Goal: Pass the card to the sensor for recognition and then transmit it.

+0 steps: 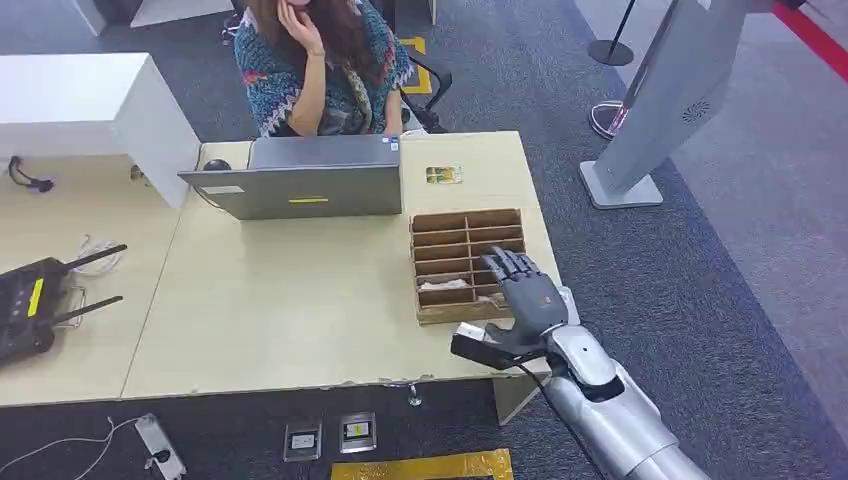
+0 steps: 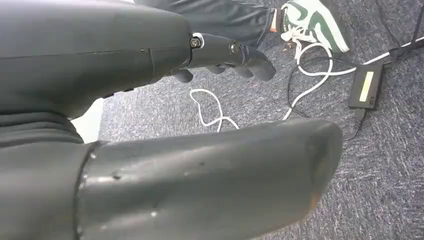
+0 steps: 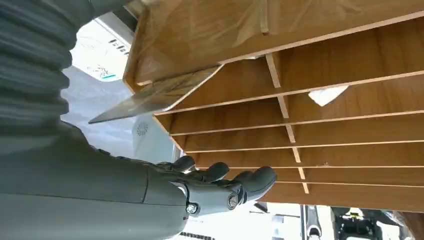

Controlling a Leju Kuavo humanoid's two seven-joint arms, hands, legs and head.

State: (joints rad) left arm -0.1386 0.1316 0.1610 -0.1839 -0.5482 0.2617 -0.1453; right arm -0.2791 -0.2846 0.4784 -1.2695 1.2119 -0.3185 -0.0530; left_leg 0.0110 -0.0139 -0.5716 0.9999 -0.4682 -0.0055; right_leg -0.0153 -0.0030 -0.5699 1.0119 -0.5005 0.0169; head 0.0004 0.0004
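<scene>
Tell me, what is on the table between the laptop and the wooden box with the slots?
Nothing: in the head view the stretch of table between the laptop and the wooden box is bare. The small card lies beyond the box, beside the laptop.

Pale beige worktop [image 1: 300, 310]; brown wooden slotted box [image 1: 466, 262]; grey laptop [image 1: 305, 180] with a yellow strip; dark grey right robot hand [image 1: 527, 296] on a silver arm [image 1: 610, 410]; speckled grey carpet [image 1: 720, 300]; person's teal zigzag-patterned top [image 1: 290, 75]

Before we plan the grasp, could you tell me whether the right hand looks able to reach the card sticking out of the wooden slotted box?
Probably yes: the right hand hovers over the wooden slotted box, holding nothing, and the card juts free of its slot.
</scene>
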